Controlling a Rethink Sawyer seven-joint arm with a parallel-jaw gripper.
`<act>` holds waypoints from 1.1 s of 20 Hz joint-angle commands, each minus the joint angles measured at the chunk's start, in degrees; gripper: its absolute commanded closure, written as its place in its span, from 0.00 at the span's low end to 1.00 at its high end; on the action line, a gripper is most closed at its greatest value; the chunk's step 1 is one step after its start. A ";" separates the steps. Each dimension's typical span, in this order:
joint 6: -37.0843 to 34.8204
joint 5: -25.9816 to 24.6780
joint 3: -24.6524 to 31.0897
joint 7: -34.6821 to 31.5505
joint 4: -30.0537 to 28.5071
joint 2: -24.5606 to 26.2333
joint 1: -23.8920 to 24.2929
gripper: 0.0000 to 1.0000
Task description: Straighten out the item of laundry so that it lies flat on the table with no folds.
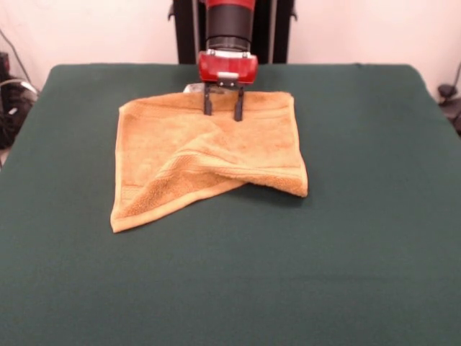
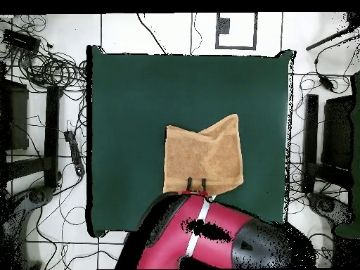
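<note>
- Front view: the gripper (image 1: 222, 112) hangs with its two black fingers (image 1: 207, 103) apart, tips down at the far hem of the hand towel (image 1: 205, 158).
- The towel spreads from the fingers toward the camera on the green table (image 1: 360, 238).
- Away from the fingers, its near right corner lies folded back, leaving a diagonal edge.

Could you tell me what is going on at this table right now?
A robot arm is working on an orange towel on a green table. Its gripper is open, fingers down at the towel's far edge. The towel is not flat: a near corner is folded over, leaving a diagonal crease.
</note>
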State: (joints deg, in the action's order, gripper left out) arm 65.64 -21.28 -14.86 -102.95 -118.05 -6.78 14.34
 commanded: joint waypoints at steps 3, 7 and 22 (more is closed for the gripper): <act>-43.85 -0.81 10.81 -6.48 0.94 -10.89 7.05 0.00; -47.19 -0.43 12.16 -5.78 2.02 -12.20 7.21 0.00; -54.67 0.91 13.45 -6.13 6.11 -10.63 6.11 0.00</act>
State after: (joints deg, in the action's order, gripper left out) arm 26.85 -24.87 -6.29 -102.94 -117.59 -22.20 20.68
